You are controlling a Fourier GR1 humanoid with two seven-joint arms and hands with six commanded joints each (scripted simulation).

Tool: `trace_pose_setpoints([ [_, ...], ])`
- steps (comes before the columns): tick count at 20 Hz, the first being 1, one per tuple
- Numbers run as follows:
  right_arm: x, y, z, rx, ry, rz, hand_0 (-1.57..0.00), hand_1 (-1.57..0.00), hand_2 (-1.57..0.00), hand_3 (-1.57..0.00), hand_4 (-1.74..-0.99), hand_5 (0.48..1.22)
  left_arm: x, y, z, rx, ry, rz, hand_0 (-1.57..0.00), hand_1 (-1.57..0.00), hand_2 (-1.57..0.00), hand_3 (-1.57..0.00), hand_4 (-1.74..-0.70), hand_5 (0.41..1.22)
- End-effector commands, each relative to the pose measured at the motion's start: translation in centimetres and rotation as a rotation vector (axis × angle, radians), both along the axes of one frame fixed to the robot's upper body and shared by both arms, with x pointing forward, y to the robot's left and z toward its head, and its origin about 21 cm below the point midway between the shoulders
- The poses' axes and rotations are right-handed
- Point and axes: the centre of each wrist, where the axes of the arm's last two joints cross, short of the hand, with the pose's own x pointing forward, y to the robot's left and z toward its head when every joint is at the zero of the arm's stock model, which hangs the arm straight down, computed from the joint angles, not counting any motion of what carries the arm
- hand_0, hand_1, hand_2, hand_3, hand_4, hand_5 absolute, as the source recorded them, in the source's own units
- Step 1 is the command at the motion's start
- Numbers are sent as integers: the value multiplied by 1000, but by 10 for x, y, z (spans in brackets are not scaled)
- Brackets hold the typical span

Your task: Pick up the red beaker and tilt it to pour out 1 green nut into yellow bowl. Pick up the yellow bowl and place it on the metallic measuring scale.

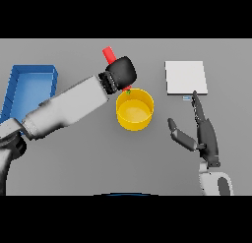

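Observation:
My left hand (120, 71) is shut on the red beaker (108, 53), which is tilted with its mouth down toward the yellow bowl (134, 109). Only the beaker's two ends show past the hand. A small green nut (128, 93) sits at the beaker's mouth, just over the bowl's far rim. The bowl stands at the table's middle. The metallic measuring scale (185, 77), a pale square plate, lies to the bowl's right and farther back. My right hand (205, 136) rests open to the right of the bowl, a fingertip pointing at the scale's near edge.
A blue tray (29, 87) sits at the far left of the grey table, partly behind my left forearm (64, 108), which crosses from the lower left toward the bowl.

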Motion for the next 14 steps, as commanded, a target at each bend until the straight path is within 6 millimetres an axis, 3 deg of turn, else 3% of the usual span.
trace_pose_setpoints([
  [1,-3,-3,-1,0,6,4,1,1,1,1,-1179,627,0,-2,-1,36,-17,-25,-1571,-1571,-1571,-1571,-1735,1221],
  [8,-3,2,1,-29,5,-10,1,1,1,1,-1157,629,-2,-23,-7,249,-152,-154,-1571,-1571,-1571,-1571,-1733,1221],
  [14,-2,-3,0,-30,-1,-17,1,1,1,1,-1151,634,-9,-42,2,351,-224,-227,-1571,-1571,-1571,-1571,-1720,1221],
])
